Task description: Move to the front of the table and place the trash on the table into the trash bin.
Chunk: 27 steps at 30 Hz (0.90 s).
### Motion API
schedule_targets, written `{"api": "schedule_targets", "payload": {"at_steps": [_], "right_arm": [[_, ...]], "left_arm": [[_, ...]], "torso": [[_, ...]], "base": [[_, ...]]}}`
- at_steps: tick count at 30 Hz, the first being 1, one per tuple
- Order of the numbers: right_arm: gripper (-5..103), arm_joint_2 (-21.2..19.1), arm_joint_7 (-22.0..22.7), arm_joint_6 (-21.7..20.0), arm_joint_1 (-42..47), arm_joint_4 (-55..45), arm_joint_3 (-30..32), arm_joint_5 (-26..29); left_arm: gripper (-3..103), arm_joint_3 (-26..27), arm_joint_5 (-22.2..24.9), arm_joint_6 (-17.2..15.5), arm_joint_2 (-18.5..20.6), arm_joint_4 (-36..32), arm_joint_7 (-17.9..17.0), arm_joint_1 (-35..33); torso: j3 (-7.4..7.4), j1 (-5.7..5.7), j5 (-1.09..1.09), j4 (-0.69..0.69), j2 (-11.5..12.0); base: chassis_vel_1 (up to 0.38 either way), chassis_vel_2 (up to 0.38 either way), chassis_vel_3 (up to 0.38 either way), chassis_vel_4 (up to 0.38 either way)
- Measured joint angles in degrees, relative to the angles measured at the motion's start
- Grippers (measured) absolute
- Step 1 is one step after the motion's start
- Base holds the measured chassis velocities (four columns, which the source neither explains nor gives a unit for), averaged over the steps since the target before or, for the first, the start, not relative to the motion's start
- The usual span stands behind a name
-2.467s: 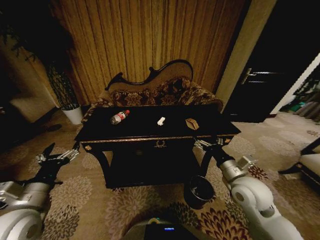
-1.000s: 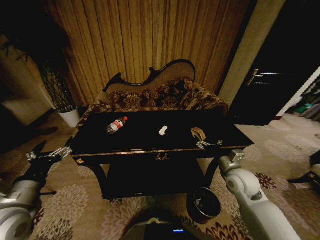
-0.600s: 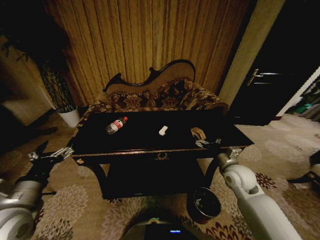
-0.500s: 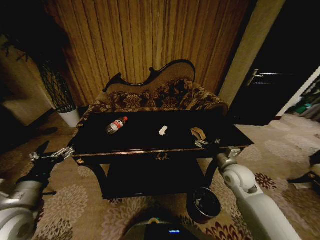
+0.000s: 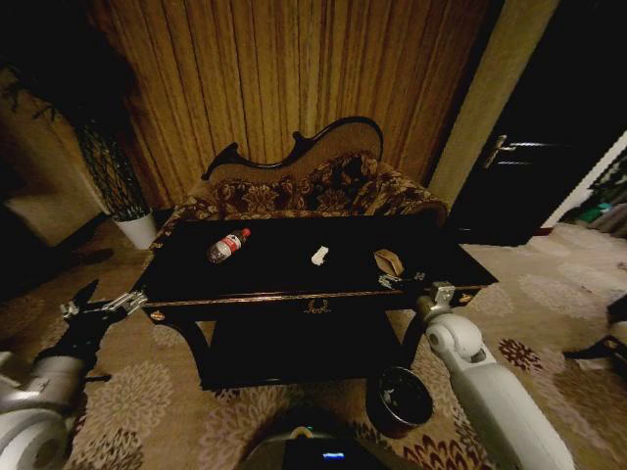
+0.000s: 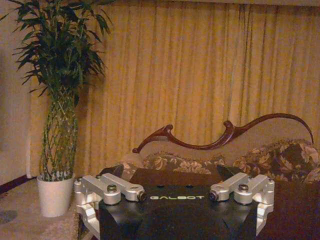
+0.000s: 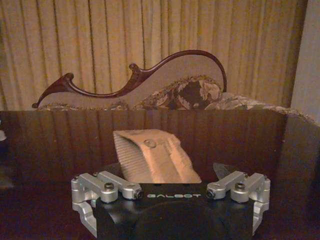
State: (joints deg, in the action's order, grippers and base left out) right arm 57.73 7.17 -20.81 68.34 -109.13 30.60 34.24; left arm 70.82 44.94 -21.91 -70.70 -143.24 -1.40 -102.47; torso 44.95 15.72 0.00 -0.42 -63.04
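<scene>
Three bits of trash are lying on the table (image 5: pixel 294 264), and the right gripper (image 5: pixel 400 281), fingers spread apart, is lining up just beside the tan wrapper (image 7: pixel 152 156) near the front edge. It's looking light and crushable, so a gentle pinch across its ribbed middle seems best; the left gripper (image 5: pixel 103 305) is hanging open off the table's left end.

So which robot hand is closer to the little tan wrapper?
The right. The right gripper sits at the table's front edge just before the tan wrapper; the left gripper hangs off the table's far left end.
</scene>
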Motion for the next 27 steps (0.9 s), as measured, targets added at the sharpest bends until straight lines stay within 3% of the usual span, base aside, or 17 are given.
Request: {"api": "schedule_targets", "payload": {"at_steps": [4,6,8,10,13,14,18,27], "right_arm": [[102,-0.15,0.29,0.08,-0.49,0.42,-0.11,0.43],[94,-0.12,0.49,0.21,-0.67,0.59,-0.41,0.76],[94,-0.08,0.51,0.24,-0.68,0.62,-0.47,0.78],[79,0.11,0.54,0.33,-0.69,0.67,-0.73,0.80],[73,0.23,0.55,0.40,-0.70,0.68,-0.81,0.81],[63,0.27,0.55,0.46,-0.70,0.70,-0.81,0.80],[57,0.29,0.55,0.55,-0.71,0.73,-0.81,0.80],[19,0.42,0.50,1.63,-0.23,0.77,-0.48,0.77]], "left_arm": [[100,-0.27,0.00,-0.01,0.04,0.00,0.03,0.03],[100,-0.48,-0.03,-0.03,0.16,0.00,0.06,0.12],[100,-0.50,-0.04,-0.03,0.19,0.00,0.06,0.14],[100,-0.56,-0.05,-0.04,0.28,0.00,0.07,0.23],[100,-0.57,-0.05,-0.04,0.25,0.00,0.11,0.24],[100,-0.57,-0.06,-0.04,0.16,0.00,0.20,0.21],[100,-0.59,-0.07,-0.05,0.03,0.00,0.30,0.17],[100,-0.66,-0.12,0.01,-0.08,0.00,0.54,0.20]], "torso": [[0.00,0.00,0.00,0.00,0.00],[0.00,0.00,0.00,0.00,0.00],[0.00,0.00,0.00,0.00,0.00],[0.00,0.00,0.00,0.00,0.00],[0.00,0.00,0.00,0.00,0.00],[0.00,0.00,0.00,0.00,0.00],[0.00,0.00,0.00,0.00,0.01],[0.00,0.00,0.00,0.00,0.00]], "base": [[0.000,0.000,0.000,0.000],[0.000,0.000,0.000,0.000],[0.000,0.000,0.000,0.000],[0.000,0.000,0.000,0.000],[0.000,0.000,0.000,0.000],[0.000,0.000,0.000,0.000],[0.000,0.000,0.000,0.000],[0.000,0.000,0.000,0.000]]}}
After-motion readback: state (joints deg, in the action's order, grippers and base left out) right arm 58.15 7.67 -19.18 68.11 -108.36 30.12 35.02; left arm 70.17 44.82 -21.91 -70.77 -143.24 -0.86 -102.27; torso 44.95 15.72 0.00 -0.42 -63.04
